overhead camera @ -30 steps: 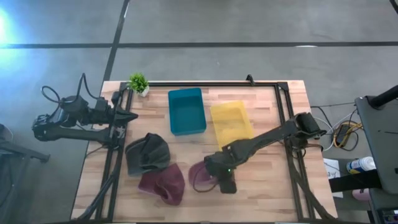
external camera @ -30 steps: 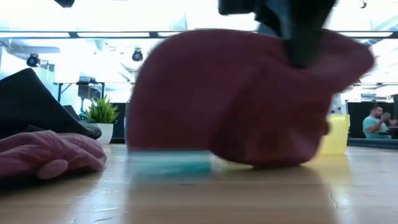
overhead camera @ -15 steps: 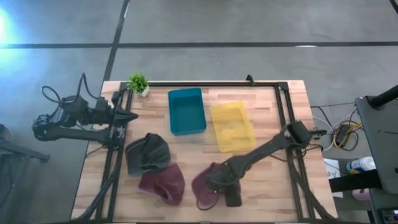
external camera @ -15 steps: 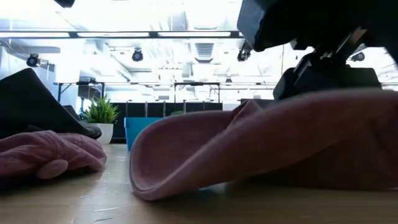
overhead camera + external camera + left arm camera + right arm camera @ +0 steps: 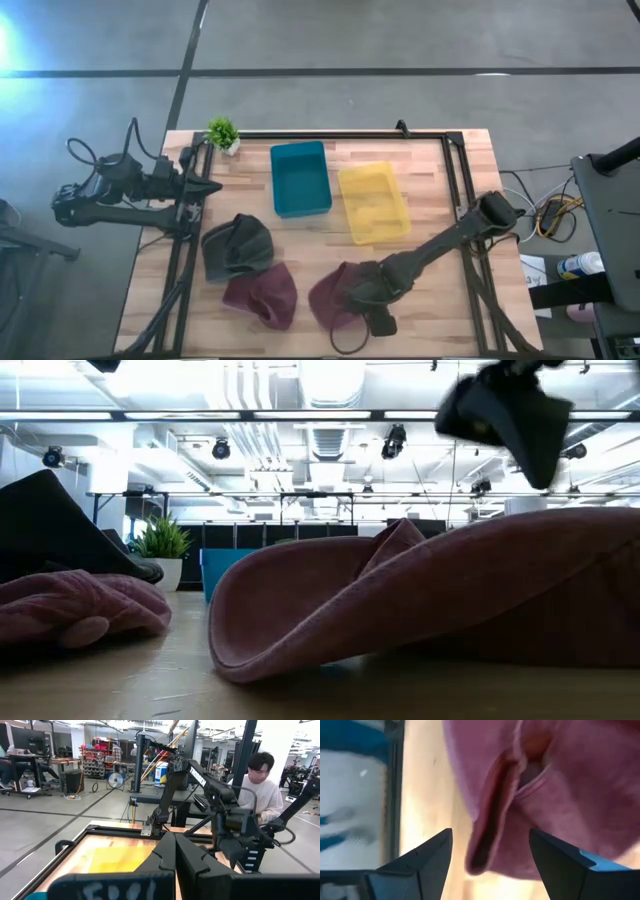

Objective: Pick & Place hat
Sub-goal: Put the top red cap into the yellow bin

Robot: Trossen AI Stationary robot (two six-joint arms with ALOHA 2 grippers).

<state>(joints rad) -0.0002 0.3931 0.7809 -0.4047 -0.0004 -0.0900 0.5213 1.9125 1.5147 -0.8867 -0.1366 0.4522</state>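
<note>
Hat set down, right gripper open above it

Release looks like the step in hand: the right gripper [image 5: 490,865] hangs with its fingers spread apart over the maroon hat [image 5: 340,295], which lies slumped on the table [image 5: 440,310] near the front edge, free of the fingers. Next it should lift clear without snagging the folded brim. A second maroon hat [image 5: 262,297] and a dark hat [image 5: 236,247] lie just beside, close enough to catch. The teal bin [image 5: 300,178] and yellow bin [image 5: 372,200] sit farther back. The left gripper [image 5: 212,186] waits at the left edge, fingers together.
</note>
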